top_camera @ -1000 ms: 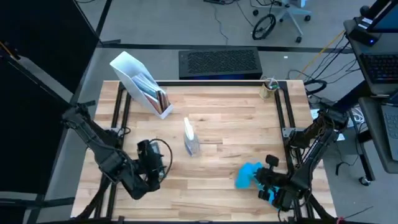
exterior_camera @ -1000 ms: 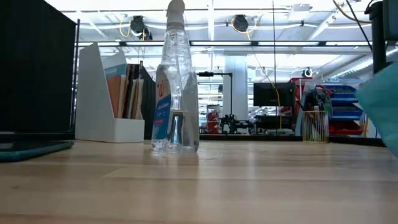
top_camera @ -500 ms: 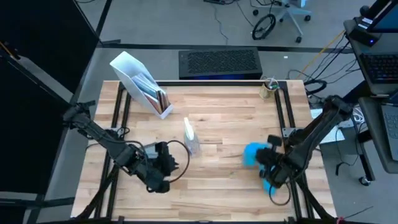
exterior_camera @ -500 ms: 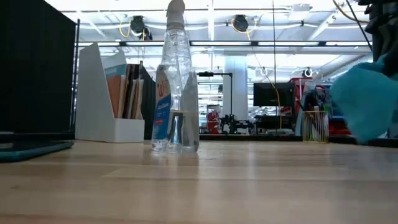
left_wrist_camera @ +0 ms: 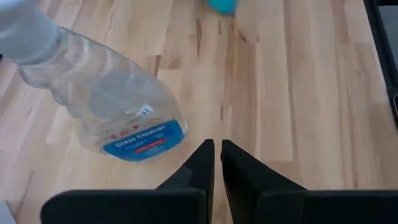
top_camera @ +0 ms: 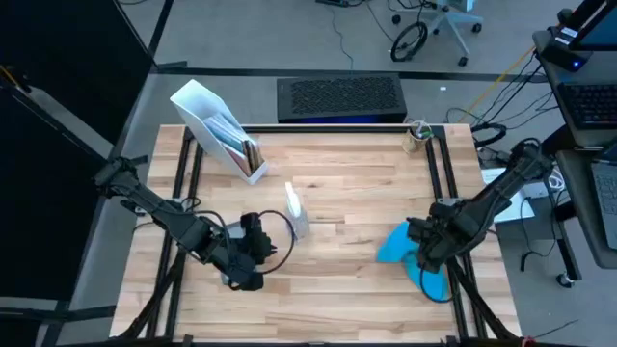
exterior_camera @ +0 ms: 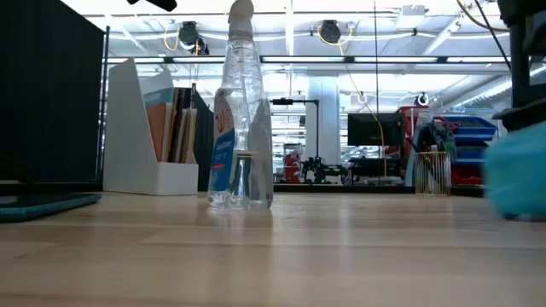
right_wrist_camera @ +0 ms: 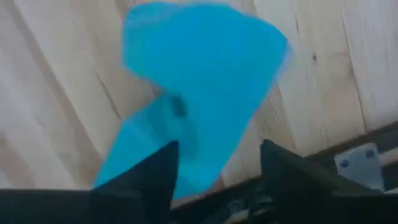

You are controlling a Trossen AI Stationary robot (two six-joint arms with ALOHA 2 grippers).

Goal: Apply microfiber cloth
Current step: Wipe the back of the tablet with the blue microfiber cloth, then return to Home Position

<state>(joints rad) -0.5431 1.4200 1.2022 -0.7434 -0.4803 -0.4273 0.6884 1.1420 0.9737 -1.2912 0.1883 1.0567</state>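
I count 1 microfiber cloth (top_camera: 397, 245) on the table (top_camera: 347, 183), bright blue and bunched, lying near the right edge. My right gripper (top_camera: 424, 249) sits over its outer part; in the right wrist view the cloth (right_wrist_camera: 199, 81) spreads ahead of and between the 2 dark fingers (right_wrist_camera: 155, 177), which stand wide apart with nothing clamped between them. From the low view the cloth (exterior_camera: 516, 179) shows as a blue mass at the far right.

My left gripper (top_camera: 253, 253) hangs over the left half of the table, its 2 fingers (left_wrist_camera: 202, 165) drawn narrow, almost touching, holding nothing. Just ahead of those fingers stands 1 clear spray bottle (left_wrist_camera: 99, 106) with a blue "Glass Cleaner" label; it is upright in the low view (exterior_camera: 241, 111).

I also count 1 white file holder (top_camera: 217, 130) with papers at the far left corner, and 1 small wire cup (top_camera: 416, 135) at the far right corner.
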